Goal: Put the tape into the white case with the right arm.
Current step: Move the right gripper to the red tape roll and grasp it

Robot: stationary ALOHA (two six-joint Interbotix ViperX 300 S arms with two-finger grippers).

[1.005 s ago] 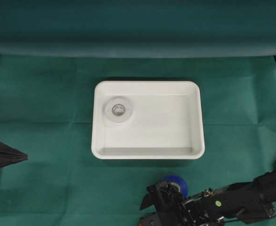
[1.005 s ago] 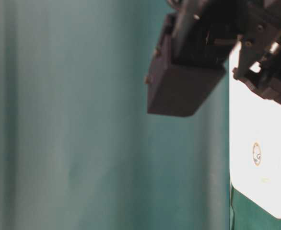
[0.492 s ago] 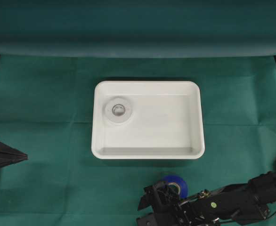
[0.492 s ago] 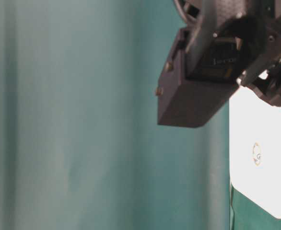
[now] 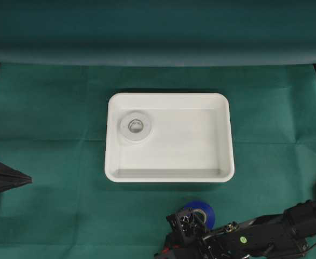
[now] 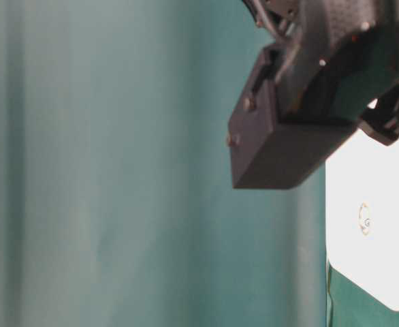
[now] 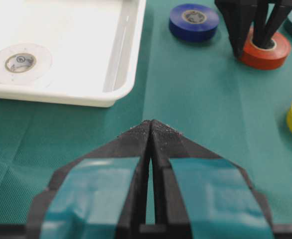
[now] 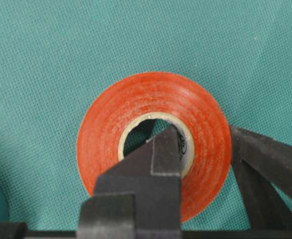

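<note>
Right hand (image 8: 201, 144) now clamping wall of red tape (image 8: 153, 144), one finger in core, other outside; jaws stood wider moment ago. Tape lying on worktop (image 7: 196, 99), near white case (image 7: 121, 64), beside blue roll (image 7: 193, 21). Lift looking due next. Left hand (image 7: 151, 130) sitting pinched, empty.

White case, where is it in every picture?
Overhead: the white case sits in the middle.
Table-level: at the right edge, seen sideways.
Left wrist: upper left corner.
Right wrist: not in it.
Shared landmark: the white tape roll lying inside the case, in the three views that show it.
</note>
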